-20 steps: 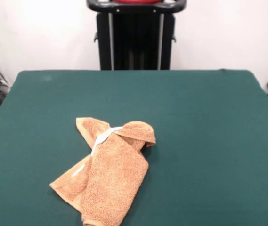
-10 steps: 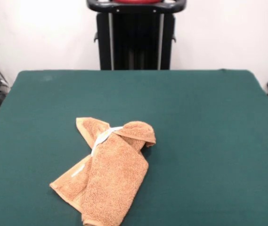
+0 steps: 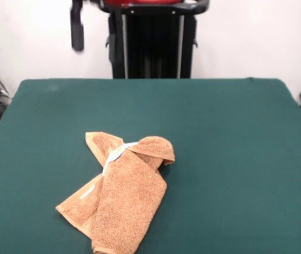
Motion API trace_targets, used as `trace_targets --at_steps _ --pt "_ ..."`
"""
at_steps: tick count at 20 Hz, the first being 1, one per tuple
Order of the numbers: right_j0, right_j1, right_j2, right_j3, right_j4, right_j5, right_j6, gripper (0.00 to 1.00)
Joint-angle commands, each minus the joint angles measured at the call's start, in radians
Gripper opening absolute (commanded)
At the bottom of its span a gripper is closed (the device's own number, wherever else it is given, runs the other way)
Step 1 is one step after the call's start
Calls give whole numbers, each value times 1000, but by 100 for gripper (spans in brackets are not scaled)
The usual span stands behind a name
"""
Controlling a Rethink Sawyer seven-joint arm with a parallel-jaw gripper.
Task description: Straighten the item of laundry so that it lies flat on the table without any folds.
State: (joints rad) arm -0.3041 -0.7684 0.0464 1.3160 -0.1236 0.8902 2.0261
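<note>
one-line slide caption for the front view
Rumpled orange-tan towel folded over itself on the green table, gripper hanging above the far edge.

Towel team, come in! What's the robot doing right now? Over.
Gripper high at the far edge, open or shut unclear. Towel folded and rumpled on the table, untouched. Nothing in the way.

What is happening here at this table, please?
Nothing is handling the towel right now. It lies rumpled and folded over itself on the green table, toward the near side, with a white tag showing along one edge. A dark part of the robot's arm hangs at the top of the front view, high above the far edge and well away from the towel. The straightening has not yet begun.
</note>
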Motion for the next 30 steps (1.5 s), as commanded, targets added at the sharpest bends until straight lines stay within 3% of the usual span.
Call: trace_targets --at_steps 1,8,12,25,30 --pt "7 122 138 103 -47 -135 -99 100" --pt "-15 143 150 219 -92 -309 -86 100" --pt "-2 175 132 216 -129 -359 -51 100" --pt "-31 255 176 221 -108 -345 -23 100" --pt "4 256 161 226 -84 -339 44 100"
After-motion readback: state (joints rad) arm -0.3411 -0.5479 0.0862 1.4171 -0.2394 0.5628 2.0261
